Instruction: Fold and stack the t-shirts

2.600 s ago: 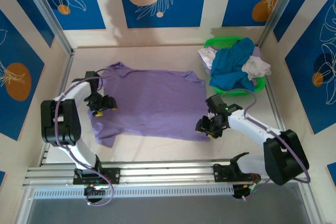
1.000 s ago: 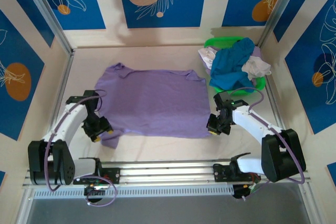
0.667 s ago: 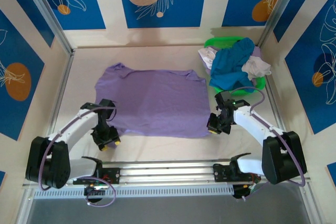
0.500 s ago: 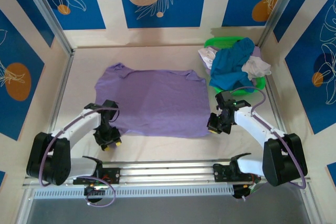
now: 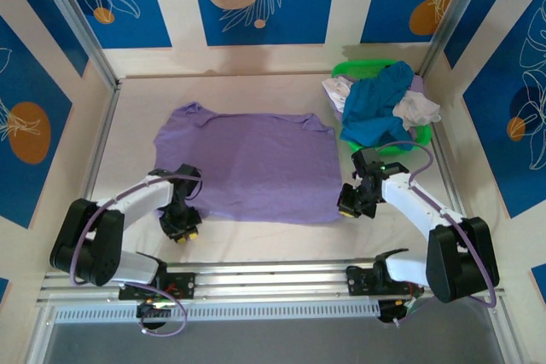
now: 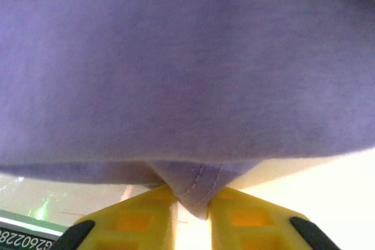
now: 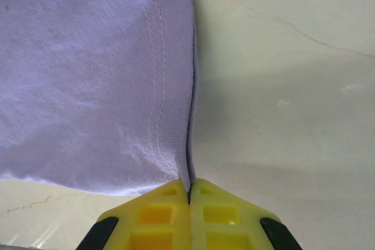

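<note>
Item: lavender t-shirt (image 5: 252, 164), spread flat across the middle of the table (image 5: 256, 95), with its hem toward the right and a side edge toward the arms.

Handling: we judge it light, limp and thin. It will sag and crease wherever it is unsupported, and it will drag on the table rather than slide clean. The stitched hem corner and sleeve tip are the firmest places to take hold, one per claw, so that the edge lifts level.

Left gripper (image 6: 191, 203): still a little open and closing, with the stitched tip of the near left sleeve between its fingers.

Right gripper (image 7: 189, 194): pads pressed together on the tip of the near right hem corner, a shallow bite in our judgement.

Also on hand: a teal t-shirt (image 5: 375, 108) and white t-shirts (image 5: 418, 110), heaped in the green basket (image 5: 363, 67) at far right.

Views: the wrist cameras give us the double stitching and how much cloth each claw bites. The top camera gives the shirt's whole outline, its sleeves and the waiting heap.
</note>
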